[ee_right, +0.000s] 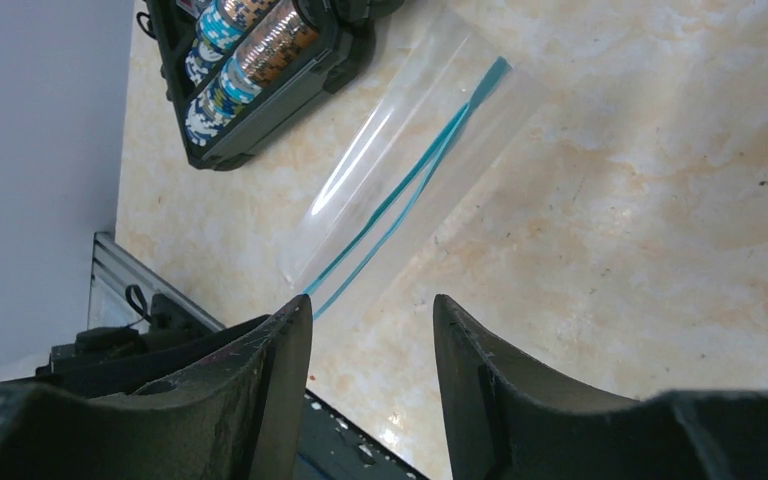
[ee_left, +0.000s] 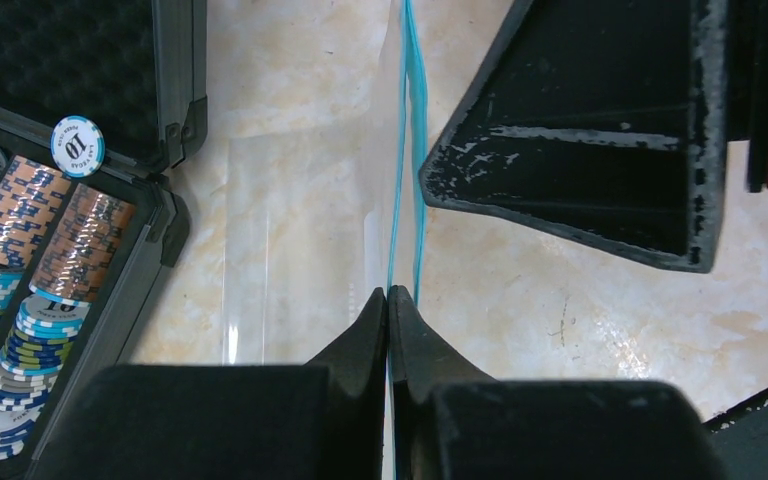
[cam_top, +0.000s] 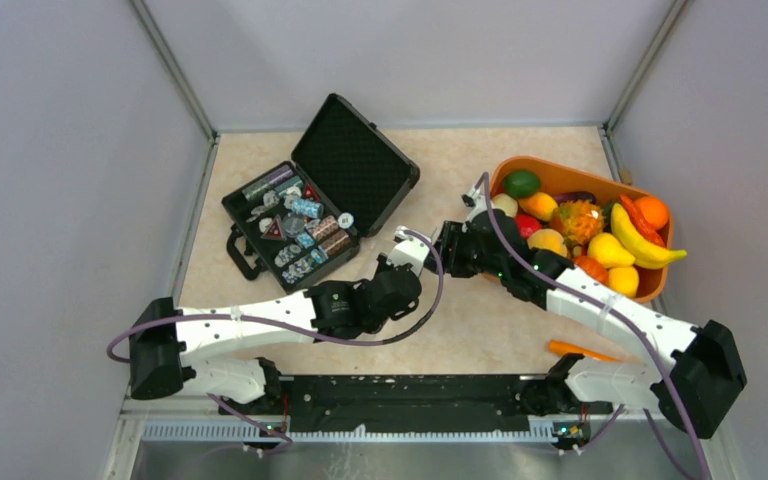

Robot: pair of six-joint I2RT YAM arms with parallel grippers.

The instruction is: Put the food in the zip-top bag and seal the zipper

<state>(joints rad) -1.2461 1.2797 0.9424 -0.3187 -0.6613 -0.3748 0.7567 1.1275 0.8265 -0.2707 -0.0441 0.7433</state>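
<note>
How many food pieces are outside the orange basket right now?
1: an orange carrot on the table near its front edge, beside the right arm. The arms could hide others.

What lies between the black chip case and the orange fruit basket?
The clear zip-top bag, held up above the table, best seen in the left wrist view; the left gripper pinches its teal zipper, and the right gripper hangs open beside it.
</note>
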